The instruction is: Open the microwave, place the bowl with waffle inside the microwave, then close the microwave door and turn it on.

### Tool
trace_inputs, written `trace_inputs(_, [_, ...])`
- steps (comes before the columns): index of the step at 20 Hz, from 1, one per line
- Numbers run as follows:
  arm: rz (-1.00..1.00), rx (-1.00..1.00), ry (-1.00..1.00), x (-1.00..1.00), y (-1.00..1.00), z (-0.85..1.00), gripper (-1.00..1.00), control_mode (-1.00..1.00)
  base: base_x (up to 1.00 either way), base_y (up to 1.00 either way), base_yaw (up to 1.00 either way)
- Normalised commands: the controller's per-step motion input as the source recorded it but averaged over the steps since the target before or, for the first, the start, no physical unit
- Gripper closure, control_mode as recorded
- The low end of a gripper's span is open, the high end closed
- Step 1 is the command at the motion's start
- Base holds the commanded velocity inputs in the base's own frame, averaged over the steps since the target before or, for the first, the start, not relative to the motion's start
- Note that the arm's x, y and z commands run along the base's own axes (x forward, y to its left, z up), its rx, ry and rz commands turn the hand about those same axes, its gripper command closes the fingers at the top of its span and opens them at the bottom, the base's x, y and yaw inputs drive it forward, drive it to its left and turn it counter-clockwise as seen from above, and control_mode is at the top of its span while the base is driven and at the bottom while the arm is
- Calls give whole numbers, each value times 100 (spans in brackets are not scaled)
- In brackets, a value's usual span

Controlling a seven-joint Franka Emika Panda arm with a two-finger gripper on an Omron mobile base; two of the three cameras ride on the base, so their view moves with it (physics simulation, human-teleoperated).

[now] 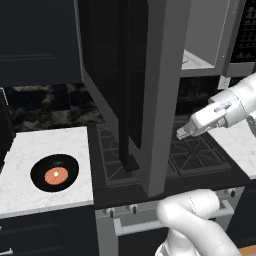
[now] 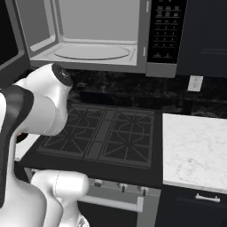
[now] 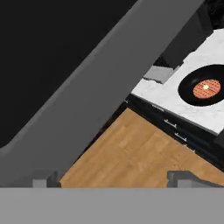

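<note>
Your microwave door (image 1: 145,95) stands swung wide, edge-on over the stove (image 1: 192,155), splitting the space in the left base view. The claw (image 3: 116,177) is spread open and holds nothing; the hand view puts it close against the door's grey frame. The microwave (image 2: 93,35) cavity is open in the right base view, with clear room above the burners. The button panel (image 2: 165,31) carries markings too small to read. The bowl (image 1: 55,173) with the waffle (image 1: 56,175) sits on the left worktop (image 1: 30,150), well apart from the door.
</note>
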Motion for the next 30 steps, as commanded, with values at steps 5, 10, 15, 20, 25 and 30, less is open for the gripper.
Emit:
trace_inputs(5, [-13,-33,18,85,-12,-90,-100,-100,0,0,0])
trace_inputs(10, [0,-15,17,74,1,-93,-100,-100,0,0,0])
trace_inputs(15, [0,-1,3,66,18,-90,-100,-100,0,0,0])
trace_inputs(20, [-7,-8,0,56,40,-60,-100,-100,0,0,0])
trace_inputs(25, [-6,-15,5,51,13,-24,-100,-100,0,0,0])
trace_inputs(30, [-7,-10,10,65,0,-20,-100,-100,0,0,0])
